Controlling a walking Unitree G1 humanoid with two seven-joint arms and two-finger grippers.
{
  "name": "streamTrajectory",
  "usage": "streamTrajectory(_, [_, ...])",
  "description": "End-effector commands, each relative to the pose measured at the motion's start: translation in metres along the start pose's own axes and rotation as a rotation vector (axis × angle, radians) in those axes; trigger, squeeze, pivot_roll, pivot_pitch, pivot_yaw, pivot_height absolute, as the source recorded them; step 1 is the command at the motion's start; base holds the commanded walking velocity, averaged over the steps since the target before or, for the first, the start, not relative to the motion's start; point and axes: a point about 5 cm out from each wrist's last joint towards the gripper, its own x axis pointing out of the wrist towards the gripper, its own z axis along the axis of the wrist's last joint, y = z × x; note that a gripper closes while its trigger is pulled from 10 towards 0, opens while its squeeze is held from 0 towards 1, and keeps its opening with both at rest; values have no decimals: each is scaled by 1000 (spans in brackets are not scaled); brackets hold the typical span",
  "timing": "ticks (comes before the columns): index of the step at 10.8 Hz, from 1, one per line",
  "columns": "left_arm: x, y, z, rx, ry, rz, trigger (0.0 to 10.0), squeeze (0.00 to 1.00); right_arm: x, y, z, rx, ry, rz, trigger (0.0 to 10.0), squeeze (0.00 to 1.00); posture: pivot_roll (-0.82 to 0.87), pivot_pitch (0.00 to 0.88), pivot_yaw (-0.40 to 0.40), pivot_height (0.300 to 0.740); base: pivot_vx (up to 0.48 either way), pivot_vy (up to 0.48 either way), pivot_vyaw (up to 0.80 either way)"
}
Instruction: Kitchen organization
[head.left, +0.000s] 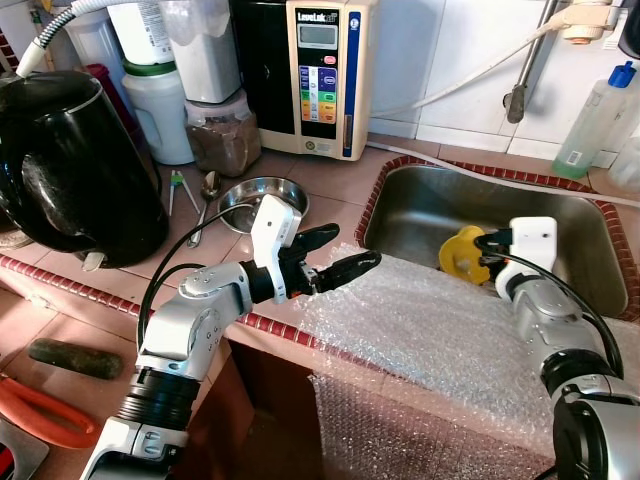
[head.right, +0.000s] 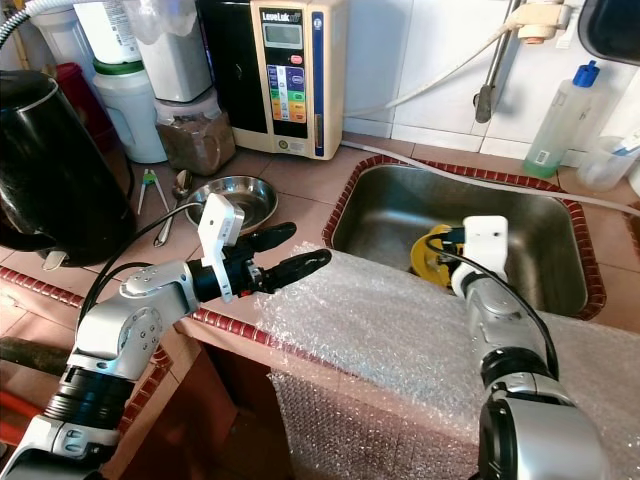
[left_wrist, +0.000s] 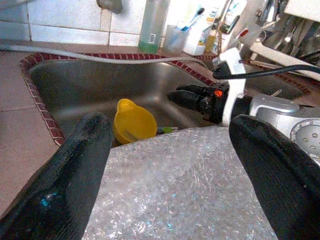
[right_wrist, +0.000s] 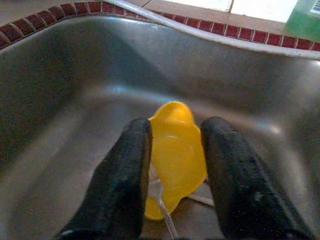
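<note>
Head views: right gripper (head.left: 487, 243) reaching into the sink (head.left: 420, 205) toward the yellow cup (head.left: 459, 255). Left wrist: left gripper (left_wrist: 170, 165) spread wide, empty, beside the sink over bubble wrap (left_wrist: 185, 190). Right wrist: fingers (right_wrist: 125, 175) apart, straddling the cup, not clamped. Probably mid-pickup; next, lower and close.

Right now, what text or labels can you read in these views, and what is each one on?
"LeveLuk": brand on the water ionizer against the wall.
Ionizer's button captions and display: too small to read.
Label on the green bottle by the sink: too blurred.
Labels on the white containers: unreadable.
</note>
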Motion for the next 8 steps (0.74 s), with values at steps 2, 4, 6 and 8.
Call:
streamTrajectory(2, [2, 14, -1, 13, -4, 107, 10000, 0, -2, -1, 4, 8, -54, 48, 10000, 1000, 97, 0, 66, 740, 0, 0, 0])
streamTrajectory(4, [-4, 41, -4, -20, -58, 331, 10000, 0, -12, 23, 8, -50, -172, 196, 10000, 1000, 71, 0, 47, 740, 0, 0, 0])
streamTrajectory(6, [-12, 65, -1, -33, -115, 559, 10000, 0, -47, 51, 5, -105, -290, 310, 10000, 1000, 43, 0, 35, 740, 0, 0, 0])
streamTrajectory(8, [-23, 83, -6, -20, -94, 747, 10000, 0, -82, 80, 4, -87, -340, 460, 10000, 1000, 21, 0, 44, 740, 0, 0, 0])
